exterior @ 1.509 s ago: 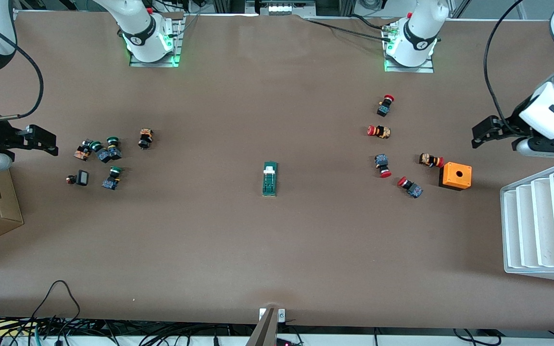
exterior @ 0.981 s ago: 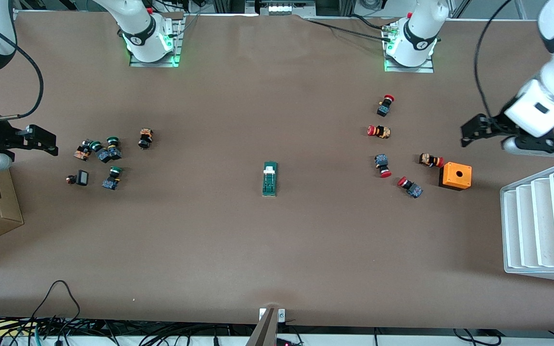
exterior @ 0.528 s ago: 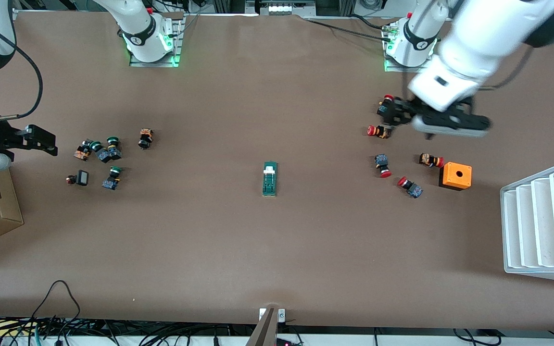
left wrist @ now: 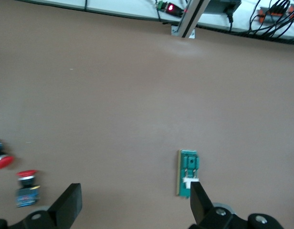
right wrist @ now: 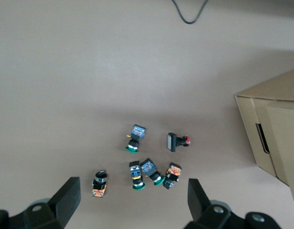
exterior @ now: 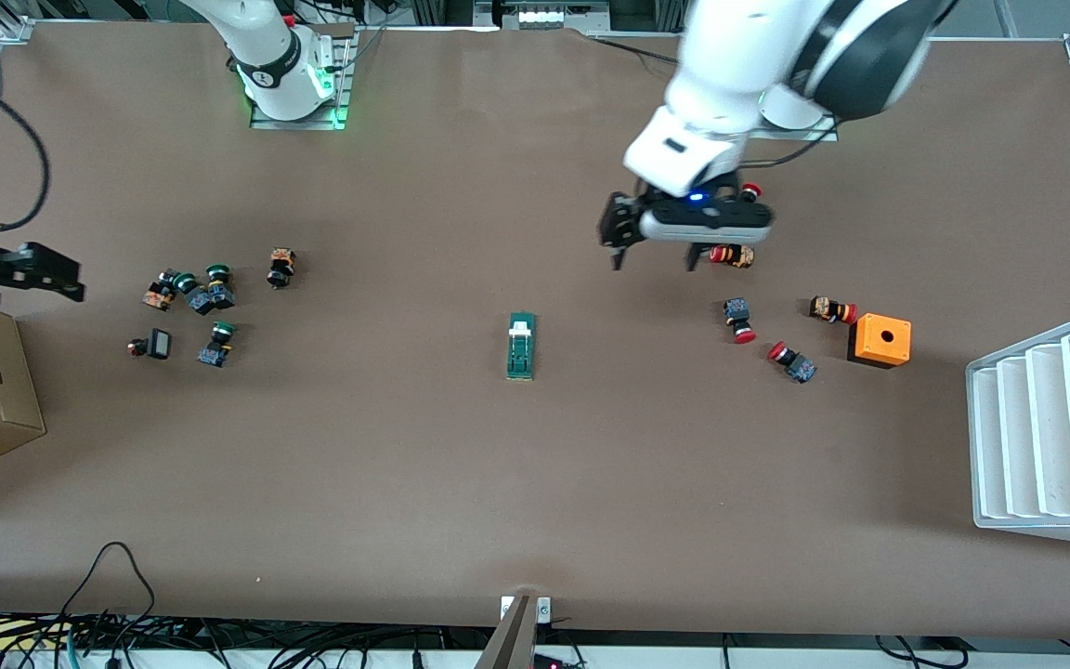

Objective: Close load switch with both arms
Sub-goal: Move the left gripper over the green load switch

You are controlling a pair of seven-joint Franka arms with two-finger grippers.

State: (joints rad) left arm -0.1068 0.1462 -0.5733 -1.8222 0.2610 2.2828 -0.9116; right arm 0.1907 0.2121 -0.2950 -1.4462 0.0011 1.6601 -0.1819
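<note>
Mid-table, unlabelled load switch point(exterior: 521, 345), left gripper point(exterior: 652, 258) above, fingers apart

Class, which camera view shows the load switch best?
The front view: the load switch lies whole and unblocked mid-table. The left wrist view shows it partly covered by a finger of the left gripper. The right wrist view misses it.

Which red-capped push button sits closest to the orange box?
The red-capped button lying right beside the orange box, on its side toward the arms' bases. The other red-capped ones lie clearly farther off.
</note>
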